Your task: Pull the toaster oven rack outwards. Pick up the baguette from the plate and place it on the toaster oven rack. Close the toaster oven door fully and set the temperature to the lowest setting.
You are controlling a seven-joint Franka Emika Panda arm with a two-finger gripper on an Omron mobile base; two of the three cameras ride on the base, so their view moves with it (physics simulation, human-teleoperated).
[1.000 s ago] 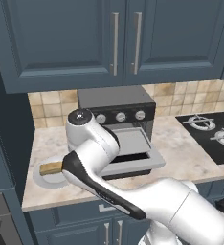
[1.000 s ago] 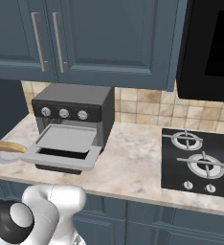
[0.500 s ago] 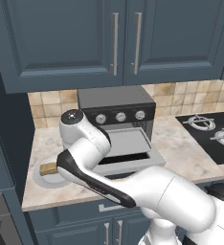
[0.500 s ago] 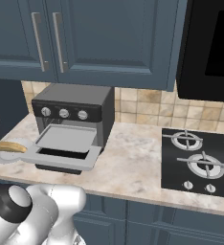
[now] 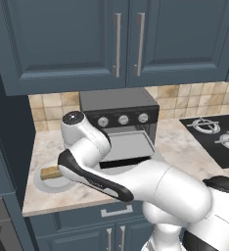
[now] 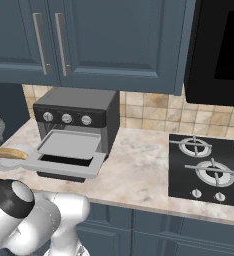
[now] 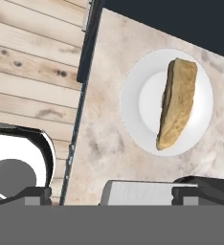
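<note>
On the worktop in the left base view, the toaster oven stood against the tiled wall with its door folded down and the rack drawn out over it. The plate lay just left of the oven near the worktop's front edge, with the baguette resting on it. The white arm crossed in front of the plate and hid the right part of it.

In the right base view, the same oven showed the rack extended above the lowered door. The baguette lay on the plate at the left edge, just beside the door.

In the hand view, the camera looked down on the plate, and the baguette lay right of its middle, its ends reaching nearly to the rim. The jaws stood fully apart and held nothing; the gripper was above the plate and offset from the bread.

The rack step appeared complete, so the pick-up of the baguette was judged to be the step in hand. The next move would call for centring the jaws over the baguette, turning them across its narrow width, descending, and closing on the crust before carrying it to the rack.
</note>
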